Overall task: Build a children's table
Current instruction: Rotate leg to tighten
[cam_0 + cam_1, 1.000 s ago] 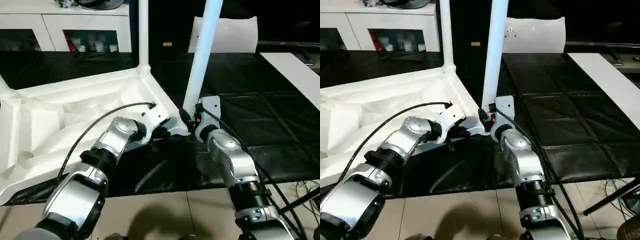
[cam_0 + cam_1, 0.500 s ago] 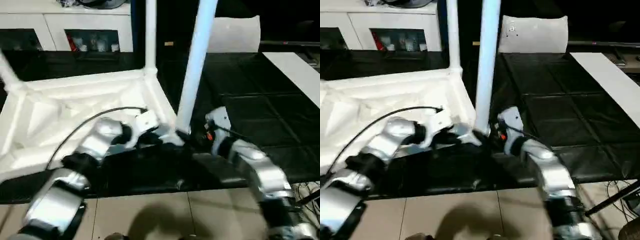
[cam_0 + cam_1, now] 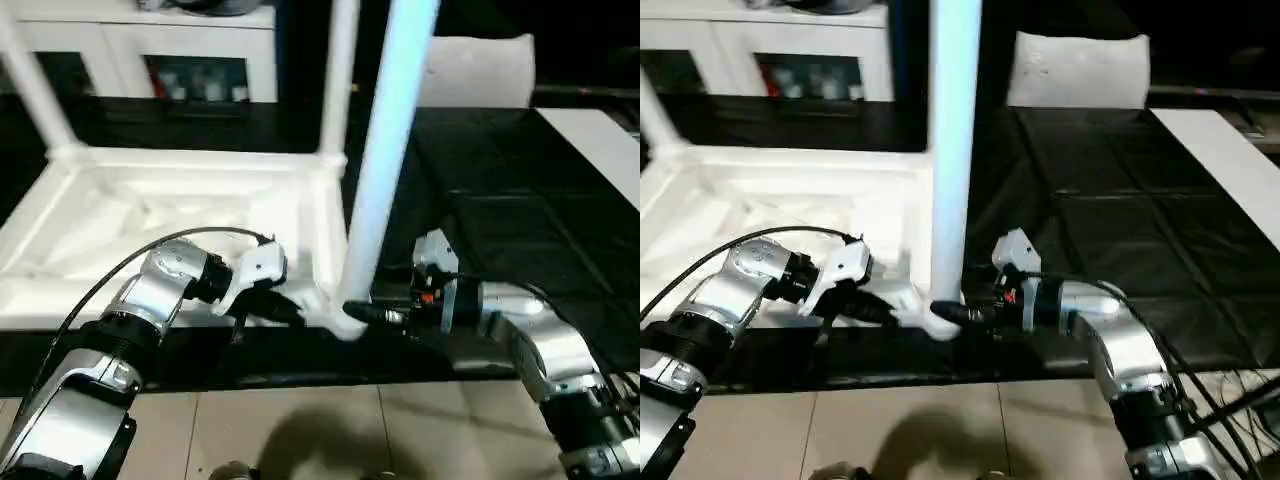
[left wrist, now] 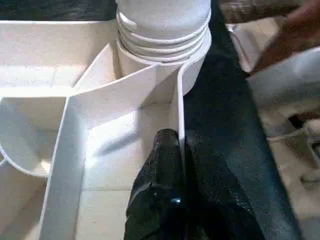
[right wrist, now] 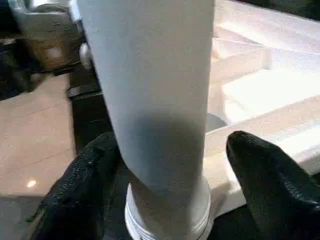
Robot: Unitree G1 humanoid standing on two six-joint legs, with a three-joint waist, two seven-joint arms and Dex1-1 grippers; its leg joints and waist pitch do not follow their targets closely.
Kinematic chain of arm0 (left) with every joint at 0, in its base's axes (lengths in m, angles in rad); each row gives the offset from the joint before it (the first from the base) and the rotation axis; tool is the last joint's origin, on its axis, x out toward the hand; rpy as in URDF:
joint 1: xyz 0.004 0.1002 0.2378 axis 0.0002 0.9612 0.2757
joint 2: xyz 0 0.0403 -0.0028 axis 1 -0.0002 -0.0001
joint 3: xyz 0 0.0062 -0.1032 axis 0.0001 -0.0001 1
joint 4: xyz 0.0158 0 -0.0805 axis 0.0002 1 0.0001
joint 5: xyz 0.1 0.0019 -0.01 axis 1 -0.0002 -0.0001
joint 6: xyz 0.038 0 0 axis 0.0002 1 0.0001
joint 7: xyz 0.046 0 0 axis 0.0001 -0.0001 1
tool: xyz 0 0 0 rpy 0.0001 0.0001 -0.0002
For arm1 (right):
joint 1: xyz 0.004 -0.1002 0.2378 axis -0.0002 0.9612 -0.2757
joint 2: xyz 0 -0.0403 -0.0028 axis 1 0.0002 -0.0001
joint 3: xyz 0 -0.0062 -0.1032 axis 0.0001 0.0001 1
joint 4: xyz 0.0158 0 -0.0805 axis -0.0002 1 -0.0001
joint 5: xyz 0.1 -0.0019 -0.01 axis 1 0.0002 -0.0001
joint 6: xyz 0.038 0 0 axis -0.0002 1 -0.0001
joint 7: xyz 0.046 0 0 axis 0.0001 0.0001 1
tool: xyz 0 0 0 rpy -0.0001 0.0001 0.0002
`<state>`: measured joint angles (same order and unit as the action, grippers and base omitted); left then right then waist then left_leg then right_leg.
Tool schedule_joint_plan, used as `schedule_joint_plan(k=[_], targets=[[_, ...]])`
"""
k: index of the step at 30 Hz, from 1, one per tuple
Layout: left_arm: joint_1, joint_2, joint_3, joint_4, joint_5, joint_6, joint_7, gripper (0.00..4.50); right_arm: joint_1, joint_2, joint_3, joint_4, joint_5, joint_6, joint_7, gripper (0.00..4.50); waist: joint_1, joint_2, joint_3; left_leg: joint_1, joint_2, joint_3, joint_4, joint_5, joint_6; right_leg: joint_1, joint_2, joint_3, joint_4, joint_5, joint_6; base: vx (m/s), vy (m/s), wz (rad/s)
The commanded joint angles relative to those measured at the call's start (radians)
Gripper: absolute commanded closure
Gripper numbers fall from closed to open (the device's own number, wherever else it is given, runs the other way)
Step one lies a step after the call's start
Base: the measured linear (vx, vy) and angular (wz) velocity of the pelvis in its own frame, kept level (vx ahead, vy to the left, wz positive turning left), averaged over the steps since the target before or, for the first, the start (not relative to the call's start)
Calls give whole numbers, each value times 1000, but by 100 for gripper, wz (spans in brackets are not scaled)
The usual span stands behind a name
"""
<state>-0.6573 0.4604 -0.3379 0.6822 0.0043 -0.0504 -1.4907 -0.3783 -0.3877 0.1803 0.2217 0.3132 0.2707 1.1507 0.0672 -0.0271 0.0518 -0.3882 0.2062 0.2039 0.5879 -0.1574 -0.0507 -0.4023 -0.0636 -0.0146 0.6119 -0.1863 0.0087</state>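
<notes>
The children's table [image 3: 170, 205] lies upside down on the black bench [image 3: 520, 200]. The left gripper [image 4: 175, 150] is clamped on the rim wall beside the near corner socket; the right gripper [image 5: 170, 165] stands apart around the upright leg [image 3: 385, 150] there. Since a second ago the table has swung, a third leg showing at left. A white panel stands beyond

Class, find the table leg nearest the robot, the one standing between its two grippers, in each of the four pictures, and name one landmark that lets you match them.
Left eye view: the near leg rises right of centre.
Right eye view: it stands just left of centre.
Left wrist view: its ringed base sits in the corner socket.
Right wrist view: the leg stands between the right gripper's fingers.
Shared landmark: the corner socket.
</notes>
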Motion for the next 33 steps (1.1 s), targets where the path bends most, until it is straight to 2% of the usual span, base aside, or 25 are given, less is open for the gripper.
schedule_joint_plan(k=[1, 3, 4, 7, 9, 15, 22, 25, 27, 28, 29, 30, 31, 32, 33], targets=[[3, -1, -32, -57, -31, -17, -93, 450, -18, -17, 19, 18, 8, -11, 58, 121, -2, -4, -61, 36, 31, -12, -69, -288, -5, 22, -60, 26, -76, -271, -210, 0, 0, 0], [10, 12, -42, -76, -31, -15, -117, 450, -27, -24, 37, 31, 5, -17, 103, 138, 0, -5, -62, 37, 32, -13, -70, -293, -10, 23, -61, 25, -73, -262, -216, 0, 0, 0], [13, 19, -51, -84, -33, -13, -122, 450, -31, -26, 43, 34, 5, -19, 117, 158, 2, -11, -61, 37, 34, -12, -70, -295, -11, 22, -62, 26, -73, -259, -216, 0, 0, 0], [16, 32, -70, -98, -41, -13, -124, 450, -42, -23, 48, 50, 5, -24, 129, 168, 9, -12, -61, 38, 33, -12, -70, -293, -15, 21, -62, 27, -71, -255, -214, 0, 0, 0], [17, 37, -77, -105, -47, -12, -124, 450, -50, -21, 49, 60, 6, -27, 136, 199, 10, -14, -60, 38, 33, -12, -70, -297, -19, 21, -62, 26, -71, -261, -214, 0, 0, 0], [12, 50, -105, -123, -58, -17, -124, 450, -73, -14, 55, 84, 12, -23, 179, 241, 12, -19, -62, 37, 32, -12, -69, -285, -24, 22, -61, 26, -69, -249, -212, 0, 0, 0], [2, 53, -118, -123, -64, -19, -124, 450, -75, -13, 61, 84, 24, -11, 206, 257, 15, -20, -60, 38, 32, -12, -69, -284, -25, 22, -61, 26, -68, -250, -212, 0, 0, 0], [-2, 34, -89, -108, -53, -14, -113, 450, -69, -5, 50, 76, 43, 14, 201, 257, 13, -20, -58, 38, 31, -11, -70, -289, -27, 22, -60, 27, -70, -258, -212, 0, 0, 0], [-17, 1, -56, -79, -35, 10, -27, 450, -55, 13, 21, 55, 71, 57, 161, 257, 15, -19, -56, 40, 32, -12, -71, -300, -30, 21, -61, 27, -72, -275, -208, 0, 0, 0], [-17, 1, -56, -79, -35, 10, -27, 450, -55, 13, 21, 55, 71, 57, 161, 257, 15, -20, -55, 40, 32, -13, -71, -310, -31, 19, -62, 27, -74, -293, -204, 0, 0, 0], [-32, -24, -40, -59, -25, 43, 50, 450, -43, 30, 7, 44, 68, 62, 112, 257, 14, -21, -55, 38, 31, -14, -72, -313, -33, 20, -63, 27, -74, -305, -200, 0, 0, 0], [-57, -72, -11, -32, -29, 91, 160, 450, -27, 61, -4, 39, 32, 55, 9, 257, 14, -23, -53, 42, 31, -14, -71, -326, -39, 14, -64, 28, -79, -330, -193, 0, 0, 0], [-57, -72, -11, -32, -29, 91, 160, 450, -27, 61, -4, 39, 32, 55, 9, 257, 10, -24, -50, 41, 30, -13, -71, -329, -43, 13, -62, 29, -80, -342, -188, 0, 0, 0], [-78, -113, 12, -11, -36, 127, 247, 450, -16, 94, -15, 39, 1, 46, -87, 257, 5, -29, -51, 33, 26, -19, -72, -329, -55, 18, -67, 27, -80, -386, -170, 0, 0, 0], [-96, -148, 30, 6, -45, 155, 313, 450, -9, 126, -27, 40, -19, 52, -168, 257, 5, -29, -53, 34, 25, -20, -71, -328, -55, 19, -68, 26, -82, -397, -164, 0, 0, 0]])
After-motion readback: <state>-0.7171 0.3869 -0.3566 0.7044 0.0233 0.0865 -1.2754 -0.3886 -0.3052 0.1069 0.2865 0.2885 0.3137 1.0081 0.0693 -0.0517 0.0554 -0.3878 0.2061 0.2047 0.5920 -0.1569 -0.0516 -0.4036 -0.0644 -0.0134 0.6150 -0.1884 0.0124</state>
